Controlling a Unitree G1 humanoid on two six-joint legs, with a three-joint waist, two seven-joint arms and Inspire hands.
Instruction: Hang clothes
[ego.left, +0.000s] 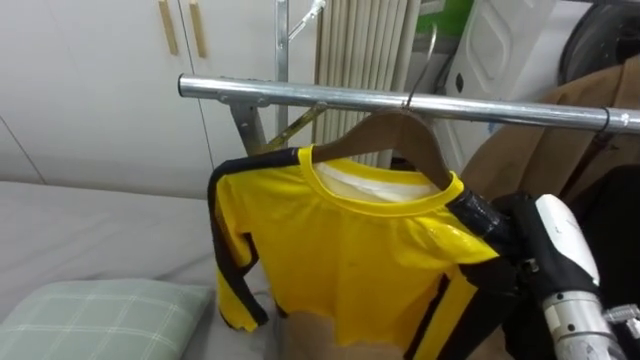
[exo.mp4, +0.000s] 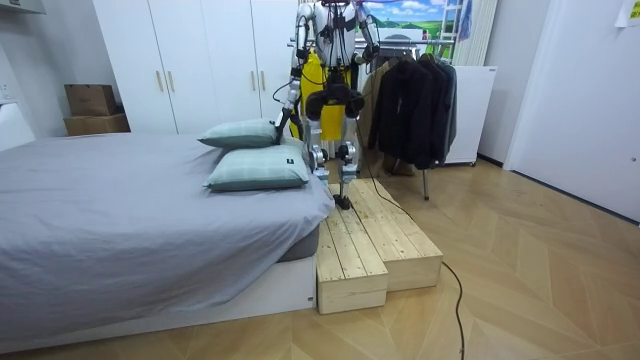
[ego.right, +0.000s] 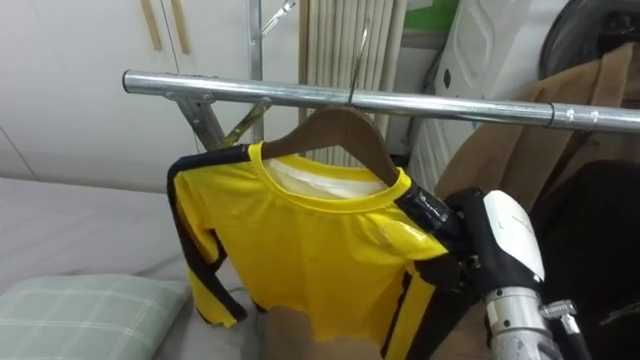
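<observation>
- Right hand (ego.left: 500, 240): dark, set against the shirt's (ego.left: 350, 250) black-trimmed shoulder, at the hanger's (ego.left: 385, 130) right end. I cannot tell whether the fingers pinch the cloth or lie straight against it; they merge with the trim.
- Shirt: yellow, on the wooden hanger. The hook still stands above the rail (ego.left: 400, 100), and the shirt hangs just left of a brown coat (ego.left: 540, 150).
- Below left of the shirt: a checked pillow (ego.left: 100, 315) on the bed (exo.mp4: 120, 200).
- Step in hand, as I judge it: lowering the hook onto the rail. To do it well, seat the hook first, then loosen the fingers before drawing the arm back. Pull away sideways, not down, so the shoulder does not slip off the hanger or the hook lift. Keep clear of the brown coat.
- Eye views give the hook above the rail, too small to read from the room.
- Room view adds the stance: the robot is upright on a wooden platform (exo.mp4: 370, 240) between the bed and the rack. Dark coats (exo.mp4: 415, 95) hang further along.
</observation>
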